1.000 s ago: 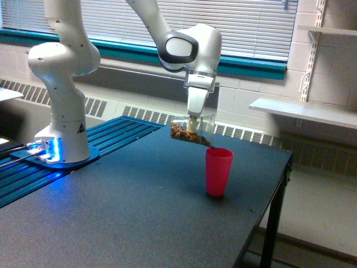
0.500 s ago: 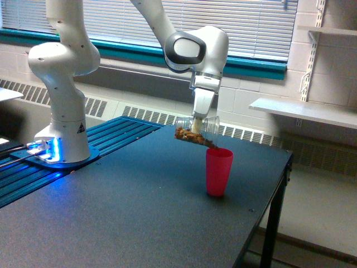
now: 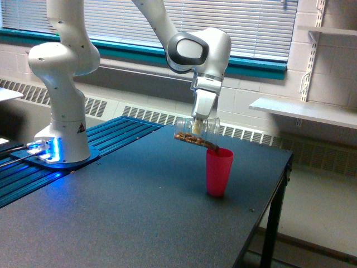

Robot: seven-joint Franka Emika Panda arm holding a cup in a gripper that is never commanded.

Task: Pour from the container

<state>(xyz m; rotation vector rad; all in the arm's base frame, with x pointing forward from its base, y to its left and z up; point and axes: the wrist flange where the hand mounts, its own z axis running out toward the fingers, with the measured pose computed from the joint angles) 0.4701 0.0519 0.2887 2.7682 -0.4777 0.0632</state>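
now, in the exterior view: gripper [image 3: 197, 126] hanging down from the white arm [image 3: 196, 53], holding the container [image 3: 194, 130] across its clear wall, jaws wide open on it; container lying almost on its side, mouth tipped down toward the exterior view's right, closed end pointing toward the exterior view's left; sitting in the air above the dark table [image 3: 139, 206], just up and to the exterior view's left of the pink cup [image 3: 218, 172]; brown bits [image 3: 189, 138] spreading along the lower wall of the container, sliding toward the lowered lip, the foremost bits reaching the rim of the pink cup; whether lip and rim are actually touching, impossible to tell at this sharpness; pink cup standing upright on the table, near the far corner toward the exterior view's right, opening facing up; nothing visible of its inside from this angle.

further toward the exterior view's left: white base of the arm [image 3: 61, 111] rising from a blue ribbed platform [image 3: 95, 148], blue light [image 3: 47, 149] glowing at its foot; behind all this, window blinds [image 3: 240, 25] above a teal sill [image 3: 254, 66], pale brick wall below, white shelf [image 3: 304, 111] jutting out at the exterior view's right.
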